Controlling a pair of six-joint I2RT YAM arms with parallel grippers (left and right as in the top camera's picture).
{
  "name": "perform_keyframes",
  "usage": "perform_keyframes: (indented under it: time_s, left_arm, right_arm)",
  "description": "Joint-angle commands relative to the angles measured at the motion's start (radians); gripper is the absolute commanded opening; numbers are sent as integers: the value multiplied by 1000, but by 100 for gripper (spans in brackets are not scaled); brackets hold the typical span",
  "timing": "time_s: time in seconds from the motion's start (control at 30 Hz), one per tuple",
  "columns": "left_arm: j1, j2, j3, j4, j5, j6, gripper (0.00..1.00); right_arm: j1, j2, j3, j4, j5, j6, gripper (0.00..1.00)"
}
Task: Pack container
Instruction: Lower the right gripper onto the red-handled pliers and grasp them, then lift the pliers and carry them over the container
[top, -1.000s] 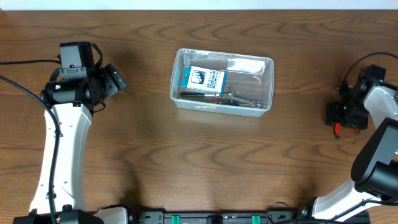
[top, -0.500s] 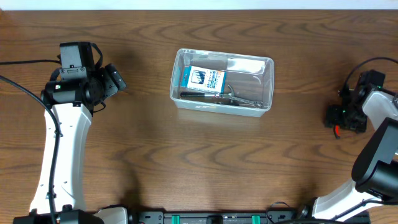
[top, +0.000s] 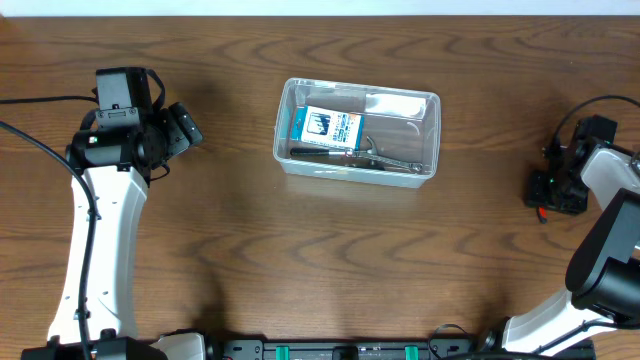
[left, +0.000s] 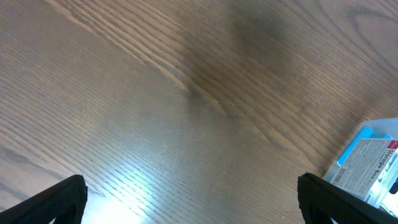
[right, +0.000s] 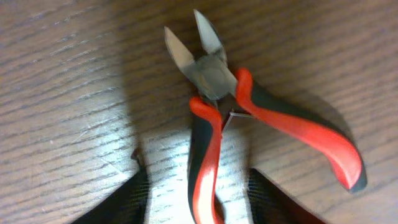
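The clear container (top: 357, 140) sat at the middle of the table (top: 300, 260), holding a blue-and-white box (top: 330, 126) whose label print was too small to read. The left gripper (left: 193, 202) hung spread wide above the wood. The right gripper (right: 199, 199) straddled one handle of the red-and-black cutters (right: 212, 76), its fingers apart and not touching it.

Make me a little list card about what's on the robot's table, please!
container: clear tub, mid-table, holding a blue-and-white box and small metal tools
cutters: red-and-black handles, lying on the table at the far right, outside the tub
left gripper: open, over bare wood
right gripper: open, fingers either side of one cutter handle, not squeezing it yet
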Motion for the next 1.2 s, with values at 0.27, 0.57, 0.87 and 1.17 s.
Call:
perform_keyframes:
  time_s: [0.27, 0.57, 0.87, 1.17]
  left_arm:
    - [4, -3, -6, -2, -16, 17, 98]
    - [4, -3, -6, -2, -16, 17, 98]
    - [4, -3, -6, -2, -16, 17, 98]
    - [4, -3, -6, -2, -16, 17, 98]
  right_arm:
    - [-7, 3, -13, -36, 6, 41, 7]
    - [-6, 1, -2, -33, -31, 40, 1]
    - [19, -45, 306, -154, -100, 39, 1]
    - [191, -47, 792, -352, -126, -61, 1]
